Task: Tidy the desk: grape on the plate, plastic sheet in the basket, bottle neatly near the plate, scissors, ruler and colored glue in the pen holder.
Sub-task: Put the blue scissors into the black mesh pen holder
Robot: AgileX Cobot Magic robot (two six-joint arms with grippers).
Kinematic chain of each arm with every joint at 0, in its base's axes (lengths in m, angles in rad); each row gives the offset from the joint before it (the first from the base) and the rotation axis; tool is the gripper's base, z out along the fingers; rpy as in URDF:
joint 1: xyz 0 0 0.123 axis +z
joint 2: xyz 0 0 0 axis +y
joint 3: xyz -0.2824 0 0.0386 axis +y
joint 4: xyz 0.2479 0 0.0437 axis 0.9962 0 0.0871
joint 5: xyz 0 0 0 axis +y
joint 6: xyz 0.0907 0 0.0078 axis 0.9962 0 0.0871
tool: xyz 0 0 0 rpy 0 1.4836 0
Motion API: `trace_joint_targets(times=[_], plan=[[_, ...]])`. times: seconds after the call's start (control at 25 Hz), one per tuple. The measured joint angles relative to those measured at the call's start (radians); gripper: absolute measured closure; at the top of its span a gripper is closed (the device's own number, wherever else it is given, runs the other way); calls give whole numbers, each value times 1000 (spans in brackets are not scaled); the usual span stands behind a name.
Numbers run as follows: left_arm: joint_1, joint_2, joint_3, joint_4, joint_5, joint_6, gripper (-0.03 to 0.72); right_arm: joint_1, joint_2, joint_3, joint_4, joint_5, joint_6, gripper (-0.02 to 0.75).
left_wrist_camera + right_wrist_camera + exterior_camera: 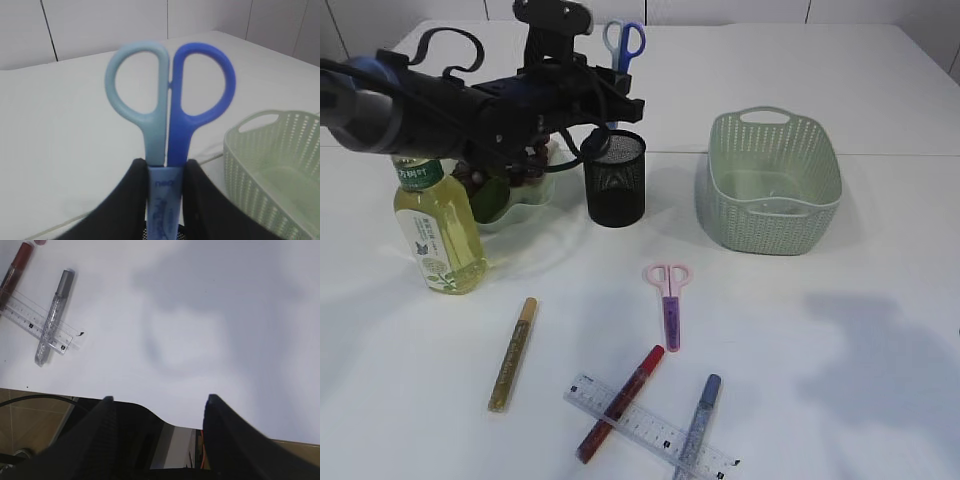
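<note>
left wrist view tells you most here: the left gripper (166,200) has its jaws pinched narrow on the sheathed blade end of the blue scissors (167,115), handles sticking straight up. in the exterior view those scissors are over the black mesh pen holder (615,178), which sits toward the back of the tabletop, left of middle, with the green basket (775,180) off to its right. can't tell if the tip is already inside the holder.

handling-wise i'd guess scissors are easy: stiff, light, and the plastic sheath gives a flat, slightly slick pinch spot. holding low on the blade like this keeps them hanging vertical, which seems right for dropping into a narrow cup.

the pink scissors (669,300) lie flat mid-table; probably best taken across the sheath too. the ruler (650,425) near the front edge is thin and flat with two glue pens crossing it, so likely fiddly to get under.

the right gripper (157,410) hangs over bare table near the front edge, jaws well apart, holding nothing.
</note>
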State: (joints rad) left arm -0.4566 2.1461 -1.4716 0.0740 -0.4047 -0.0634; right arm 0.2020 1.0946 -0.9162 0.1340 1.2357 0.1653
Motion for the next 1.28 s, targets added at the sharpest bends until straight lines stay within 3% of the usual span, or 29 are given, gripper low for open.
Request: trace_joint_targets(times=[1.28], plan=[[0, 32, 0, -26, 0, 0, 533, 0, 0, 0, 0, 0, 0, 301]])
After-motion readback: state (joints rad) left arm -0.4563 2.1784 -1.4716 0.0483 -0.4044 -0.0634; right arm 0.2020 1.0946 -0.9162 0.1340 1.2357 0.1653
